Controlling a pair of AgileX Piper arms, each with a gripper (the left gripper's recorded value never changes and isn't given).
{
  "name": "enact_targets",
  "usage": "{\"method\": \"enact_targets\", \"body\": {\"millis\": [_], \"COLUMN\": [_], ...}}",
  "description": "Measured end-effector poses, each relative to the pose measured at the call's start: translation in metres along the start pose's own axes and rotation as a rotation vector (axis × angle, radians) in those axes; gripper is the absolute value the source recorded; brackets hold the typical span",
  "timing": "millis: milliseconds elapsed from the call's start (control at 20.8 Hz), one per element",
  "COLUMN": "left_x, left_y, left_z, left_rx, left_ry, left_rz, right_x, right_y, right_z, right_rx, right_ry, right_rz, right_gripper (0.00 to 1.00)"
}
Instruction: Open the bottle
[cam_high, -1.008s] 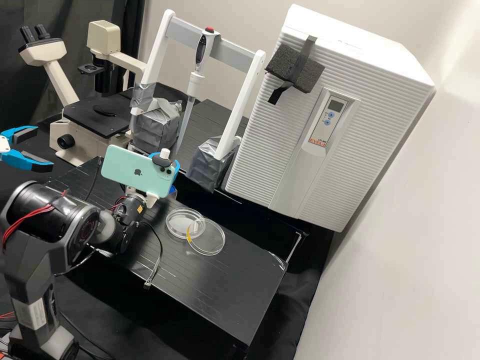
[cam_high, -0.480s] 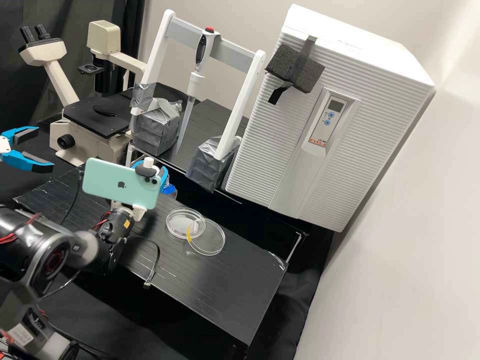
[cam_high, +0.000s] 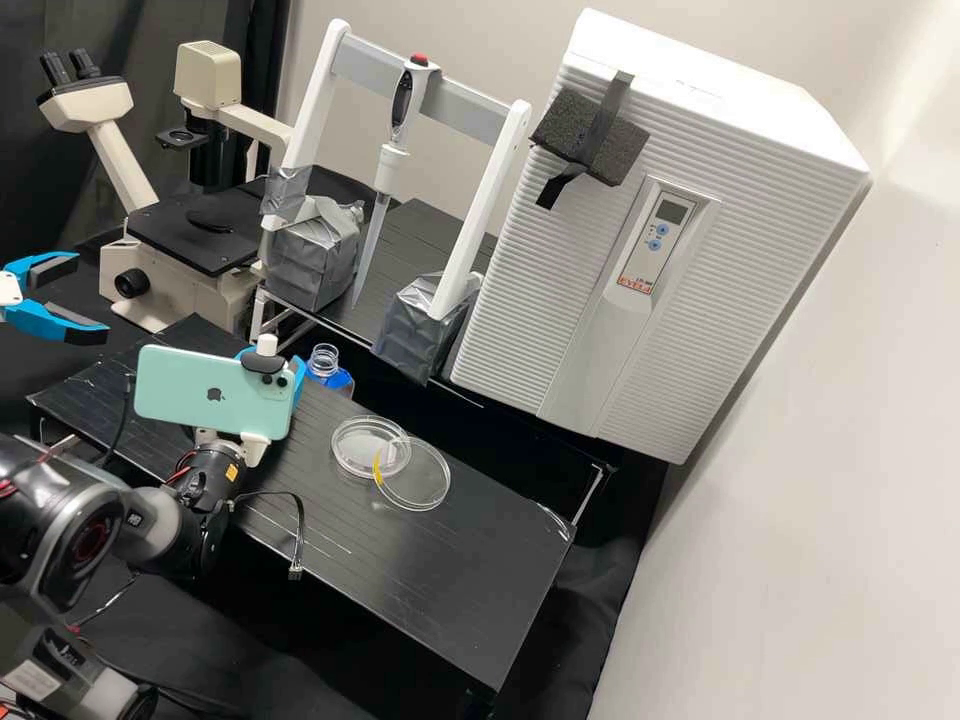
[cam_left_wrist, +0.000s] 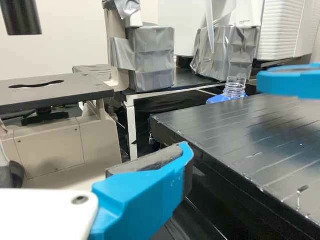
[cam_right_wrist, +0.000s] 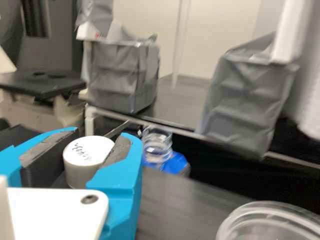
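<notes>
Right fingers (cam_right_wrist: 117, 170) pinch the cap (cam_right_wrist: 89, 154), left fingers (cam_left_wrist: 145, 190) are wide apart, and a bump could tip the open bottle (cam_right_wrist: 157, 142)

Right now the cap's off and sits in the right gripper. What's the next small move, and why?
Probably lower the right gripper and set the cap on bare bench. The bottle stands open-necked at the bench's far edge and the cap is clamped between the blue fingers, so only parking it seems left. Stay clear of the two petri dishes nearby.
</notes>
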Motion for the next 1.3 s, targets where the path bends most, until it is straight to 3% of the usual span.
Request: {"method": "enact_targets", "body": {"millis": [144,240,384,432,768,960,1248,1296], "left_x": [0.0,0.0,0.0,0.0,-0.0004,-0.0003,0.0006,0.0005], "left_y": [0.0,0.0,0.0,0.0,0.001,0.002,0.001,0.001], "left_z": [0.0,0.0,0.0,0.0,0.001,0.001,0.003,0.003], "left_rx": [0.0,0.0,0.0,0.0,0.004,0.005,0.008,0.012], "left_ry": [0.0,0.0,0.0,0.0,-0.001,-0.001,-0.012,-0.01], "left_rz": [0.0,0.0,0.0,0.0,0.006,0.007,0.004,0.006], "right_x": [0.004,0.005,0.005,0.005,0.004,0.002,-0.008,-0.012], "right_y": [-0.007,-0.007,-0.006,-0.005,-0.004,-0.002,0.004,0.005], "right_z": [0.005,0.008,0.009,0.01,0.009,0.001,-0.016,-0.019], "right_rx": [-0.007,0.002,-0.009,-0.009,-0.016,-0.024,-0.119,-0.125], "right_ry": [-0.024,-0.035,-0.041,-0.045,-0.041,-0.014,0.017,0.01], "right_rz": [-0.032,-0.015,-0.008,-0.005,0.003,0.016,0.133,0.181], "right_gripper": [0.0,0.0,0.0,1.0,1.0,1.0,1.0,1.0]}}
